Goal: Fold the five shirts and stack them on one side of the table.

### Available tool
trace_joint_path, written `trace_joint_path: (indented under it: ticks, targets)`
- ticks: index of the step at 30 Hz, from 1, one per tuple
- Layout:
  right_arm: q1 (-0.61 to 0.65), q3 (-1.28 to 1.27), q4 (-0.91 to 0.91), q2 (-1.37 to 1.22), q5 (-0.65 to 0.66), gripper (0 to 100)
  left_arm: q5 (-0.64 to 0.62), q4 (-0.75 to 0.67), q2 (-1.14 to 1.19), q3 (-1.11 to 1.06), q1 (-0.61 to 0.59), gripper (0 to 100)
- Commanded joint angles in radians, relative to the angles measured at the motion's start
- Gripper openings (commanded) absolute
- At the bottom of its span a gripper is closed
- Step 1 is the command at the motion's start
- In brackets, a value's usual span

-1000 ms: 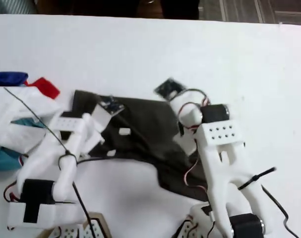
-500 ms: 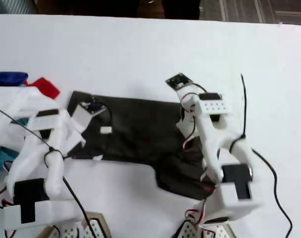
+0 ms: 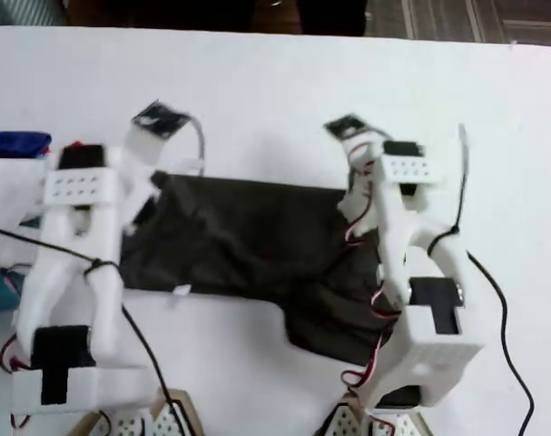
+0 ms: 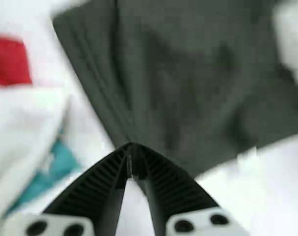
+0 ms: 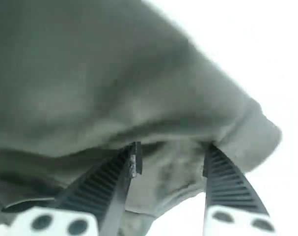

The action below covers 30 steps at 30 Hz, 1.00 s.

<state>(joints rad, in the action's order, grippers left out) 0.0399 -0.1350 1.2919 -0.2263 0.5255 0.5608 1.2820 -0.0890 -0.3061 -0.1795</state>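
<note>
While the dark shirt lies mid-table, near hem bunched, I log step: first fold | left gripper shut but empty above its far-left edge | right gripper jaws apart, astride far-right fabric | next, I judge: grip and carry both corners evenly | other shirts heaped at left edge.

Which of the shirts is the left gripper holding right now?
None of them; the left gripper is shut and empty above the edge of the dark grey shirt spread mid-table. The white shirt, red shirt and teal shirt lie bunched aside.
</note>
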Motion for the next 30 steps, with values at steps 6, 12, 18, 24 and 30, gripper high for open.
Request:
trace_joint_path:
  ticks: [6,12,18,24,30]
  targets:
    - [-0.061,0.086,-0.088,-0.004,-0.014,21.2,-0.17,-0.118,0.466,0.364,0.13,3]
    - [-0.154,0.137,-0.136,-0.064,-0.137,21.5,-0.192,0.141,0.807,0.812,0.095,3]
    - [-0.157,0.203,-0.136,-0.189,-0.135,21.6,-0.192,0.281,1.023,1.118,0.044,3]
    - [-0.162,0.315,-0.114,-0.354,-0.135,20.0,-0.192,0.402,1.163,1.33,0.034,3]
    - [-0.162,0.489,-0.073,-0.417,-0.141,3.8,-0.192,0.482,1.237,1.491,0.032,3]
